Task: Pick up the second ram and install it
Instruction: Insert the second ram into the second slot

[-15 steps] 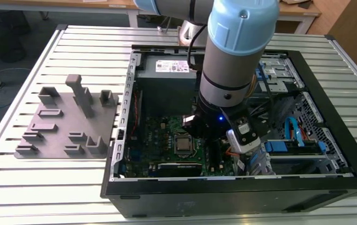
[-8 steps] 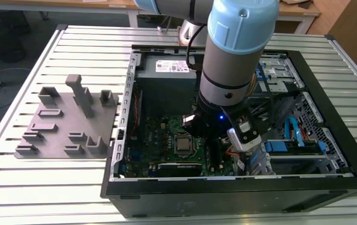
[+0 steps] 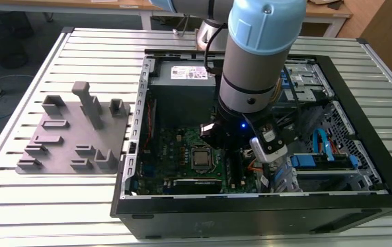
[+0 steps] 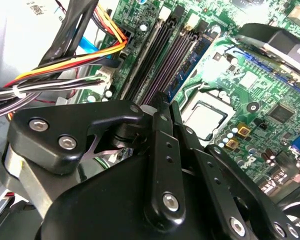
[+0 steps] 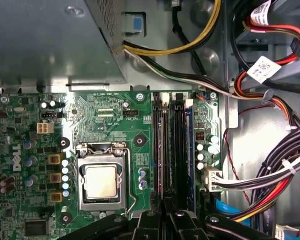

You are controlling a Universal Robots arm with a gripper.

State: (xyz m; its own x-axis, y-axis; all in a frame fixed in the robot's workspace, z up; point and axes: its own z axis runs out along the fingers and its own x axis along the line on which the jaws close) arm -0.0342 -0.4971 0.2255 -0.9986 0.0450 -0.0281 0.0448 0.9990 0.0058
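Observation:
My gripper (image 5: 166, 209) hangs low inside the open computer case (image 3: 251, 206), over the memory slots beside the processor socket (image 5: 101, 181). Its black fingers (image 4: 160, 130) stand pressed together in both wrist views. Between them runs a thin dark strip seen edge-on, which I take for the second ram (image 5: 168, 150), standing along a slot (image 4: 176, 55). Whether it is fully seated cannot be told. Another memory stick with a blue board (image 4: 192, 65) sits in the slot next to it. The arm (image 3: 257, 62) hides the far part of the slots in the exterior view.
Bundles of coloured cables (image 4: 90, 55) run close beside the slots and past the drive bay (image 3: 323, 159). The metal power supply (image 5: 45, 40) sits at the case's far end. A grey fixture block (image 3: 72, 134) lies on the slatted table at the exterior view's left.

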